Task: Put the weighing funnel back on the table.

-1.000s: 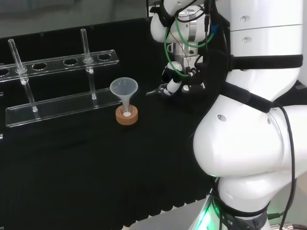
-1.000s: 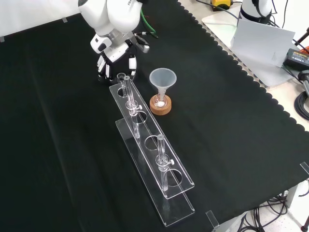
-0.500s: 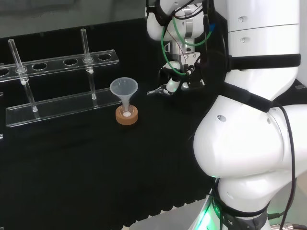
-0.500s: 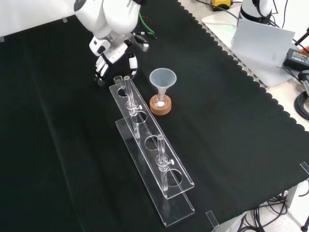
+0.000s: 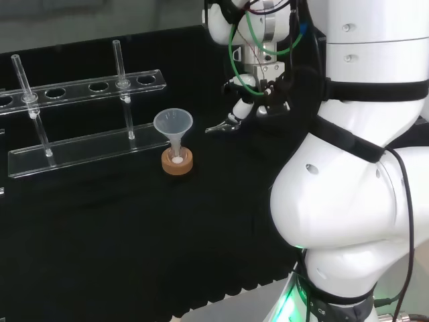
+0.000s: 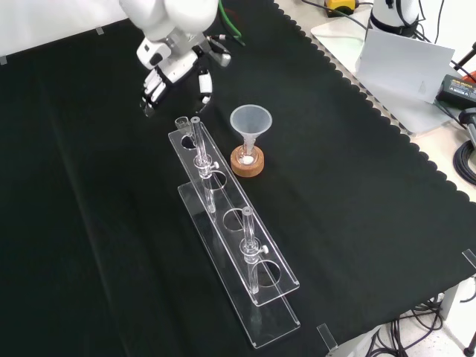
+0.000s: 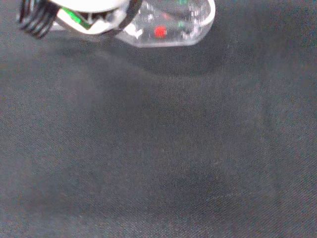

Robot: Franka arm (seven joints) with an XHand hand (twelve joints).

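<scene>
The weighing funnel (image 5: 219, 126) lies on the black cloth of the worktop (image 5: 100, 235), a small clear piece just below and to the left of the lowest of the fingers (image 5: 239, 110) in the head view. Whether that fingertip touches it I cannot tell. The fingers are released: in the front view they hang straight and spread, pointing down at the cloth, the thumb (image 6: 204, 86) set apart from the rest, with nothing between them. The hand (image 6: 172, 67) stands above the cloth near the front view's top. In the wrist view the weighing funnel (image 7: 173, 24) shows as a clear rounded shape next to a white and black part of the hand, its dark shadow on the cloth right beside it.

Farther from the fingers, to their left in the head view, the funnel (image 5: 173, 124) stands mouth up with its stem in a small flask (image 6: 246, 158) on a cork ring (image 5: 177, 163). Beyond that a clear test-tube rack (image 5: 80, 151) runs lengthwise away from the fingers. It holds two upright test tubes, one (image 5: 118, 64) near the end closest to the fingers and one (image 5: 20, 77) toward the far end. The arm (image 5: 348, 201) rises in big white links to the right of the fingers in the head view.
</scene>
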